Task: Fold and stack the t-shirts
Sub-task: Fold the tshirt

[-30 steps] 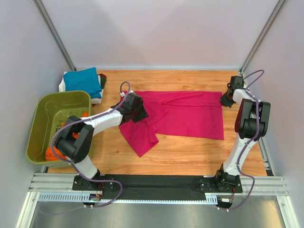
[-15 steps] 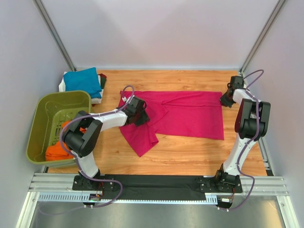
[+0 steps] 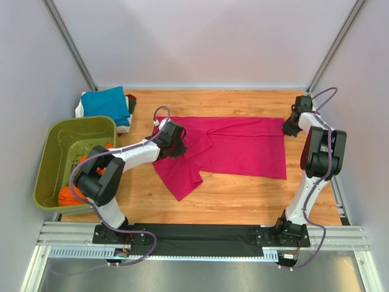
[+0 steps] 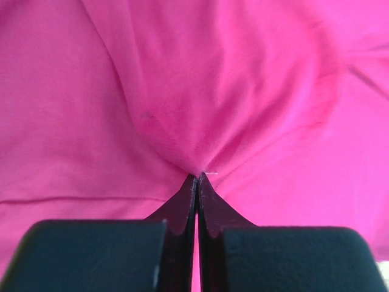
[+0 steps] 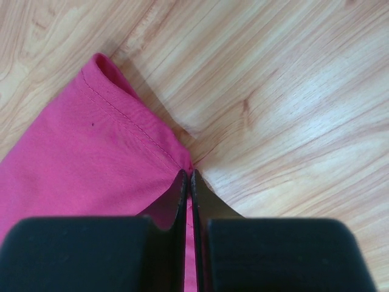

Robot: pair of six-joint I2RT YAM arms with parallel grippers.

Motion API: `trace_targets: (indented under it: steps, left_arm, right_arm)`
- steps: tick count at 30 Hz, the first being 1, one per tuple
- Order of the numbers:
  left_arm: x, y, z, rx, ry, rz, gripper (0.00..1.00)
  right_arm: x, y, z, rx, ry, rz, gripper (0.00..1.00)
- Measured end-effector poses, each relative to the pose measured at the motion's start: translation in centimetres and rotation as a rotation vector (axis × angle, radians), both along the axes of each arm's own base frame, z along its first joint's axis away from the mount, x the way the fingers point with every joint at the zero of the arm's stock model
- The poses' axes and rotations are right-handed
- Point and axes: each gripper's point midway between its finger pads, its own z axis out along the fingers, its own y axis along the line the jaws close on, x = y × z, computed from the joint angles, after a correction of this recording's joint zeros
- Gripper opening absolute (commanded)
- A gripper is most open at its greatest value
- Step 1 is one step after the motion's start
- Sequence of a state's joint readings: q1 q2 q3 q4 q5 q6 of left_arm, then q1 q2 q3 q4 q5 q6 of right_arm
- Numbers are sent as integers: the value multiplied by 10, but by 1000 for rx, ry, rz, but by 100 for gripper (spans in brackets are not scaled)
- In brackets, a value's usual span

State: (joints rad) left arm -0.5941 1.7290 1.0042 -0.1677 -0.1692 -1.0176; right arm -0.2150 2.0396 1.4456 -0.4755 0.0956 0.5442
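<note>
Since a second ago our left hand (image 4: 196, 177) has pinched shut on the magenta-pink t-shirt (image 3: 243, 146) spread on the tabletop (image 3: 243, 194), while our right hand (image 5: 188, 174) pinches its far corner, likely to lift a fold.

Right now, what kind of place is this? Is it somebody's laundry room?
Probably a robot lab's test booth, not a home. Plain walls box in a wooden table, the left arm and right arm stand on a metal rail, and a magenta t-shirt lies spread for folding.
</note>
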Motion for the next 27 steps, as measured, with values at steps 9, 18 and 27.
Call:
trace_targets:
  steps: [9,18,27]
  left_arm:
    - [20,16,98,41,-247,-16,0]
    - [64,53,269,68,-634,23,0]
    - [80,95,392,173,-896,51,0]
  right_arm:
    - [-1,0,22,-16,-20,28,0]
    - [25,2,160,-60,-319,67,0]
    - [42,13,272,-67,-560,128,0]
